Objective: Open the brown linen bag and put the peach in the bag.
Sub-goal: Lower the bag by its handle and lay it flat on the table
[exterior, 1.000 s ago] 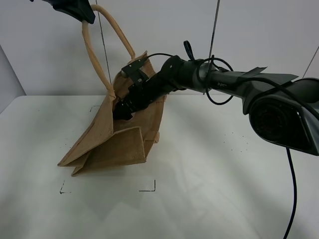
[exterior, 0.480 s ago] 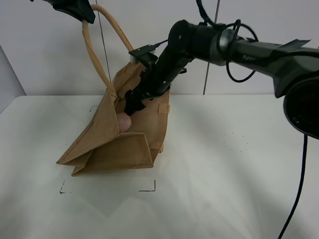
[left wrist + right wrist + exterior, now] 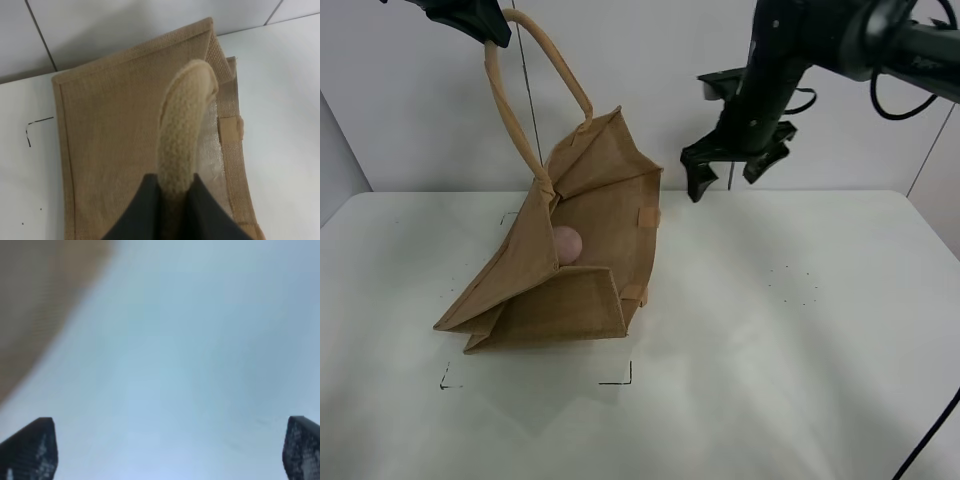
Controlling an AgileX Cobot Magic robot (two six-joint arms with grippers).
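Note:
The brown linen bag (image 3: pixel 570 270) stands tilted on the white table, its mouth held open toward the right. The pink peach (image 3: pixel 566 244) lies inside it. My left gripper (image 3: pixel 470 18) is at the top left, shut on one light-tan handle (image 3: pixel 525 90) and holding it up; the left wrist view shows the handle (image 3: pixel 184 135) pinched between the fingers above the bag (image 3: pixel 115 150). My right gripper (image 3: pixel 730 172) is open and empty, raised to the right of the bag and apart from it. In the right wrist view its fingertips (image 3: pixel 30 450) are spread wide over the table.
Black corner marks (image 3: pixel 618 378) on the white table (image 3: pixel 770 350) outline a rectangle around the bag. A grey wall stands behind. A thin vertical cord (image 3: pixel 753 40) hangs at the back.
My right gripper has let go of the peach inside the bag, pulled out of the bag's mouth and risen to the right. The peach now rests in the bag.

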